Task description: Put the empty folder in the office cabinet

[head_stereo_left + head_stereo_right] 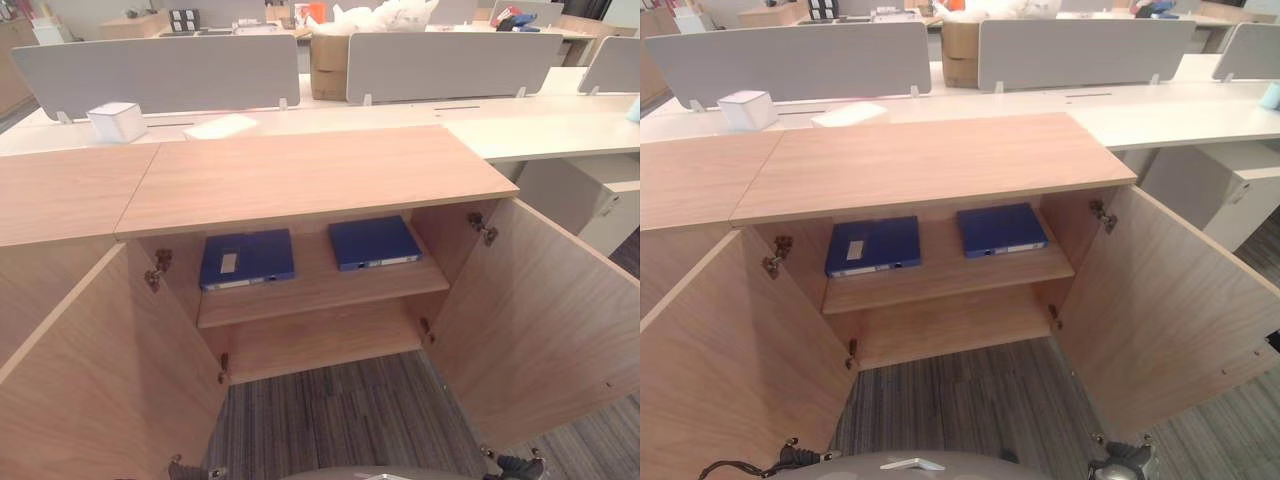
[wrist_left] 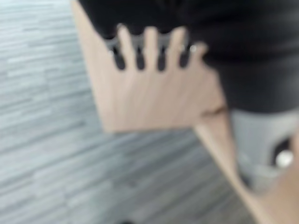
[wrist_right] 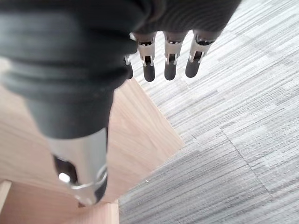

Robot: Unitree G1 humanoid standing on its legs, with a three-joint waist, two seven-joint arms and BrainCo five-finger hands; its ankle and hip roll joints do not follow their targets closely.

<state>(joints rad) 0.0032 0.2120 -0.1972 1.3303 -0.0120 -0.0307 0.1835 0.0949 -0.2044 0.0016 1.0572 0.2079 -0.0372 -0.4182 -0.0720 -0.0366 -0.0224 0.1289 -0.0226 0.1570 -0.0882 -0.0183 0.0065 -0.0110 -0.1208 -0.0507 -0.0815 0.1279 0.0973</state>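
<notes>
The right hand (image 3: 163, 56) hangs with straight, relaxed fingers (image 3: 170, 65) holding nothing, over the grey carpet (image 3: 233, 140) beside a wooden door edge. The left hand (image 2: 149, 51) has its fingers spread straight against the left cabinet door (image 2: 149, 98), gripping nothing. Both doors of the office cabinet (image 1: 310, 175) stand open. On its upper shelf (image 1: 320, 290) lie two blue folders flat: one (image 1: 246, 258) at 11 o'clock of the opening, the other (image 1: 374, 242) at 1 o'clock, apart. A white box (image 1: 117, 121) sits on the desk behind.

Grey striped carpet (image 1: 340, 410) near; white desks (image 1: 540, 125) far, grey dividers (image 1: 160, 70), cardboard box (image 1: 328, 65) behind, white box (image 1: 117, 121) far left.
</notes>
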